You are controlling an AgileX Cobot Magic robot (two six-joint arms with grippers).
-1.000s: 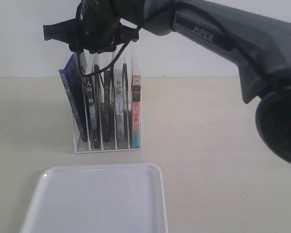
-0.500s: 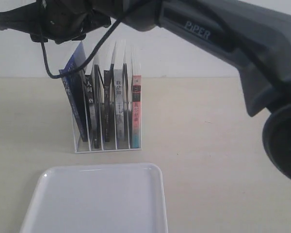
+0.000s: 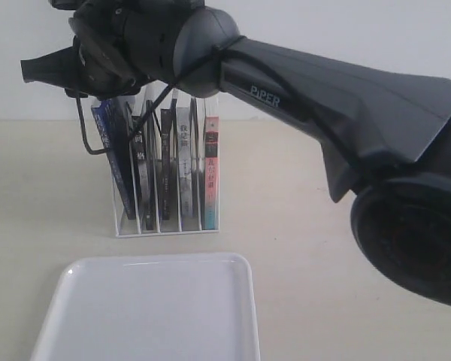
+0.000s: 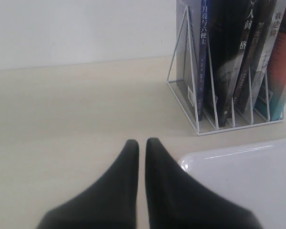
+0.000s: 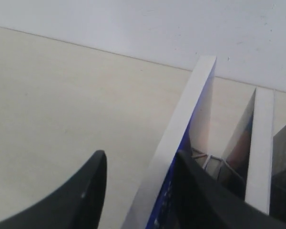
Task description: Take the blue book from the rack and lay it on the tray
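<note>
beige tabletop [image 3: 301,226], white wall [image 3: 361,30] behind rack [image 3: 165,232]

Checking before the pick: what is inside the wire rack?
Upright books: the blue book at the left end of the rack, dark-spined books, a pink-spined book rightmost. The right gripper hides some tops.

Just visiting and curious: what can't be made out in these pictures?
- Exterior view: the arm's dark wrist hides the right gripper, so contact with the dark blue paperback book is unclear.
- Right wrist view: the frame edge cuts off that book's cover.
- Left wrist view: only a corner of the white glossy tray shows.
</note>
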